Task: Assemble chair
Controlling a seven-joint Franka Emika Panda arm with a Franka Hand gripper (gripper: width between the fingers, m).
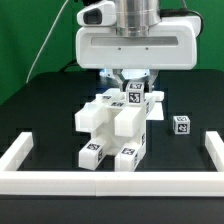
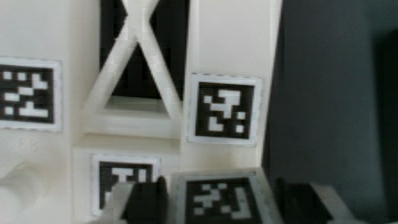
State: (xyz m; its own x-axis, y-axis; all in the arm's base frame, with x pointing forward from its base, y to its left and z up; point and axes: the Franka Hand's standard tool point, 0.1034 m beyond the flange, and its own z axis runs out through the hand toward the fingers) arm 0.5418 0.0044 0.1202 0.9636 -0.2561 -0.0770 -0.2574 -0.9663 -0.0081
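Spreading under everything is a matte black desk (image 1: 40, 110), fenced by a low white border rail (image 1: 110, 181) that runs along the near edge and up both sides. Behind the desk hangs a green backdrop (image 1: 18, 40), on both the left and the right. The white arm (image 1: 135, 45) comes down from above at the far middle of the desk.

The chair (image 1: 112, 128) stands as a cluster of white blocky parts in the middle of the desk, inside the rail and apart from it. Thick square-ended parts reach toward the near rail, the nearest two with black-and-white tags on their top and side faces. A small loose block (image 1: 181, 124) with a tag of its own sits on the desk to the exterior view's right, apart from the cluster.

The pincer (image 1: 128, 84) sits at the far top of the cluster, directly over it. The wrist view shows it clenched on a small tagged block. Its dark fingers (image 2: 294, 206) press against either side of that block, whose tag faces the camera between them. Just beyond the grasped block is the cross-braced piece (image 2: 139, 60), its diagonal bars crossing in a dark opening, flanked by white uprights bearing more tags (image 2: 222, 108).
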